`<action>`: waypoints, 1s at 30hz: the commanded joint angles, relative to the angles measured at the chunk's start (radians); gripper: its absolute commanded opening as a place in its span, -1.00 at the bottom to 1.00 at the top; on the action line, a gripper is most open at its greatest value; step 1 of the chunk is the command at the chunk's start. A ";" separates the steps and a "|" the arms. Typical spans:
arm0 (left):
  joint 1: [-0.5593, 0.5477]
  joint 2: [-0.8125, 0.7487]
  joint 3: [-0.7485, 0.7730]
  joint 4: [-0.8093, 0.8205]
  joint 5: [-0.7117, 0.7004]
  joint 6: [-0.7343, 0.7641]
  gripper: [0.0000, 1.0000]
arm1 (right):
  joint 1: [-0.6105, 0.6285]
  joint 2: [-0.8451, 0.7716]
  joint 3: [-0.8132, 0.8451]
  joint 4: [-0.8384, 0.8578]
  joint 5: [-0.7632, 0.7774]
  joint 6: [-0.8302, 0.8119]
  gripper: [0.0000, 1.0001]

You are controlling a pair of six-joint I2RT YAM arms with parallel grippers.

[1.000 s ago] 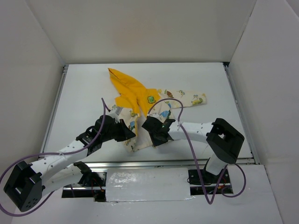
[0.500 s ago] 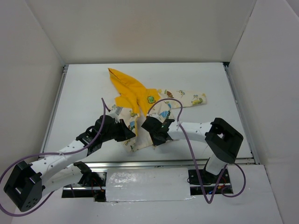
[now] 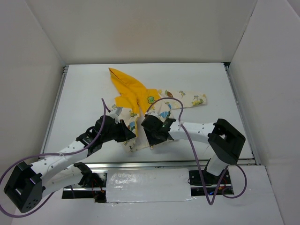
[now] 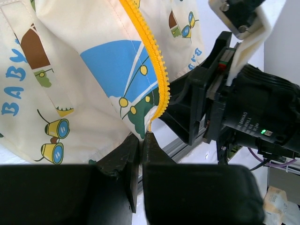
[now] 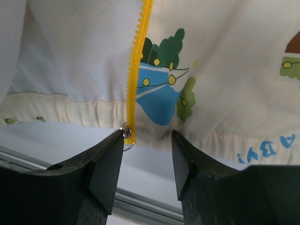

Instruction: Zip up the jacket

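Top view: jacket [image 3: 157, 110] lies flat on the white table [image 3: 84, 93], yellow hood [image 3: 129, 89] pointing to the far left, one printed sleeve out to the right, hem toward the near edge; both arms reach in over the hem, left gripper [image 3: 130, 136] on the left front panel, right gripper [image 3: 149, 139] just beside it on the right panel; finger detail too small to read from up here.

Left wrist view: yellow zipper strip [image 4: 152, 61] runs down the edge of the cream panel and ends right at the fingertips [image 4: 129, 150]; left jaws pressed together, pinching the bottom end of that strip; right arm's black wrist sits close behind the hem; not visible in the other close-up.

Right wrist view: right jaws spread, the zipper strip's bottom end between them; metal zipper slider [image 5: 125, 132] with a small ring sits at the very bottom of the strip, just beside the left-hand finger, touching or not I cannot tell; gathered hem band runs across, white lining on the left, printed fabric on the right; aluminium rail [image 5: 140, 201] of the table edge below; slider shows only in this view.
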 commanded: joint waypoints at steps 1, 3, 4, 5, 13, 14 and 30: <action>0.007 -0.012 -0.003 0.010 0.001 0.006 -1.00 | -0.003 0.023 -0.007 0.054 -0.008 0.008 0.06; 0.007 -0.010 -0.001 0.010 0.003 0.008 -1.00 | -0.002 0.025 -0.014 0.057 -0.008 0.010 0.03; 0.007 -0.007 0.000 0.010 0.006 0.009 -1.00 | -0.003 0.028 -0.019 0.059 -0.010 0.010 -0.03; 0.007 -0.005 0.000 0.011 0.007 0.009 -1.00 | -0.002 0.026 -0.019 0.057 -0.010 0.012 -0.05; 0.008 0.010 0.000 0.022 0.012 0.008 -1.00 | -0.002 -0.013 -0.039 0.062 -0.026 0.022 0.06; 0.008 0.011 0.000 0.021 0.013 0.008 -1.00 | -0.002 -0.024 -0.042 0.060 -0.026 0.024 0.09; 0.008 -0.005 -0.006 0.016 0.018 0.006 -1.00 | -0.006 -0.101 -0.068 0.028 0.044 0.039 0.07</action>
